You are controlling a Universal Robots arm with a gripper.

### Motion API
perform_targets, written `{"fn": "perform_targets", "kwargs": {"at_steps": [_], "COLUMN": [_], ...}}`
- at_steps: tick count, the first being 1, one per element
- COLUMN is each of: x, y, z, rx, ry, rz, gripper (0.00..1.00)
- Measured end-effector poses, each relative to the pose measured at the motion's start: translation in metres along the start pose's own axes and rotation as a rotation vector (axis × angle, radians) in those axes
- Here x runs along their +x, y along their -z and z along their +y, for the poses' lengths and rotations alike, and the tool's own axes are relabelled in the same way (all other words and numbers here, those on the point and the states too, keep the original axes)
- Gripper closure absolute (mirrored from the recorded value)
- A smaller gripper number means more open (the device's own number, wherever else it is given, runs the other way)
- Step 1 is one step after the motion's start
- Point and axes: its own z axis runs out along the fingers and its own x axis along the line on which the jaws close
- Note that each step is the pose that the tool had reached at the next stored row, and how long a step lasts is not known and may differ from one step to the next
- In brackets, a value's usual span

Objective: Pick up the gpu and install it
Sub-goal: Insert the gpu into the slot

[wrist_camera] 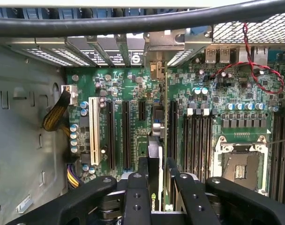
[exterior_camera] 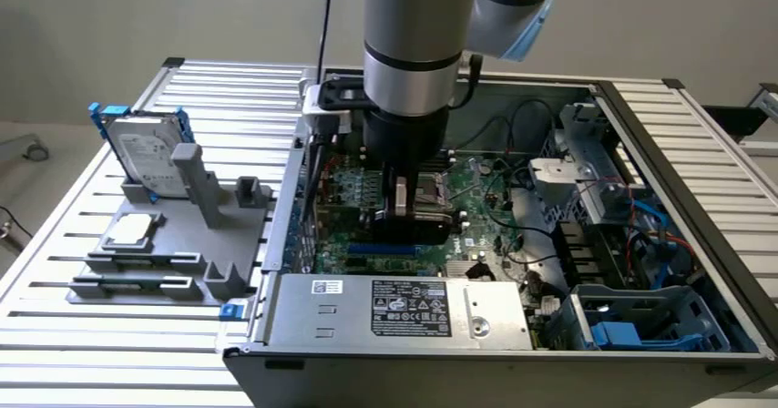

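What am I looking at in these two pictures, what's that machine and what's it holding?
It is a grey robot arm reaching into an open computer case on a slatted metal table. One picture comes from a camera off the arm; the other from a camera on its wrist, facing the green motherboard. Its black jaws are shut on the gpu, a thin flat black card seen edge-on. Beside the case, a grey rack holds a silver hard drive in a blue frame and a small square silver chip.
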Motion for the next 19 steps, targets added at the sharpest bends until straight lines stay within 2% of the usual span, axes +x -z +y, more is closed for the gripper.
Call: {"fn": "perform_targets", "kwargs": {"at_steps": [9,14,19], "x": [0.0025,0.0025,0.0028], "y": [-0.0052,-0.0058,-0.0074], "z": [0.0,0.0,0.0001], "rx": [-0.0068,-0.0076,-0.0103], "ry": [0.0,0.0,0.002], "rz": [-0.0073,-0.0222,-0.0228], "gripper": [0.74,0.74,0.74]}}
